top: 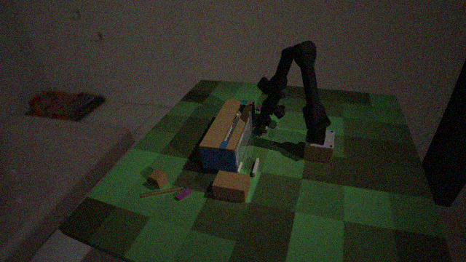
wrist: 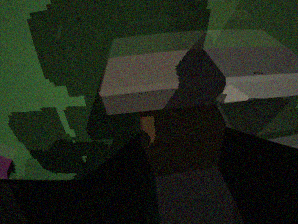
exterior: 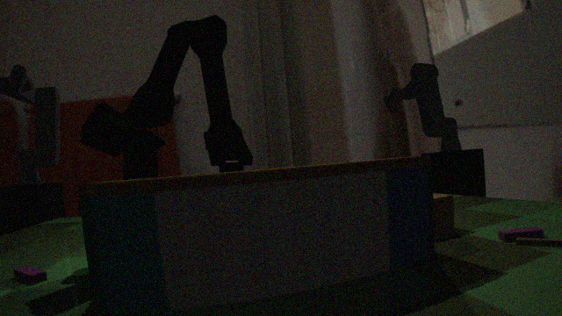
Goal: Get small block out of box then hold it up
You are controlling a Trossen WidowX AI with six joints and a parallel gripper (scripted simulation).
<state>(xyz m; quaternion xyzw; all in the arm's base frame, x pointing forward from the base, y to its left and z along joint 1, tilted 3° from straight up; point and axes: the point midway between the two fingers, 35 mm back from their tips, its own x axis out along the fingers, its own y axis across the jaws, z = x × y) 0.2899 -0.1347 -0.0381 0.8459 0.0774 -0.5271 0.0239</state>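
Note:
The box (top: 218, 127) (exterior: 272, 237) has a wooden top, a blue near end and a teal far end. My gripper (top: 261, 130) (wrist: 177, 134) is low in front of the box, towards its teal end; in the exterior view the box hides the fingertips. In the wrist view a dark brown block (wrist: 187, 145) with a small orange lit patch fills the space between the fingertips. The fingers look shut on it, though deep shadow blurs the contact. A pale bar (wrist: 140, 75) lies just beyond it. The block cannot be made out in the top and exterior views.
Another pale bar (top: 255, 167) and a large wooden block (top: 231, 186) are near the blue end. A small wooden piece (top: 158, 178), a thin stick (top: 156, 193) and a purple piece (top: 183, 194) (exterior: 521, 233) lie farther out. Another purple piece (exterior: 30, 275) (wrist: 4, 167) lies past the teal end.

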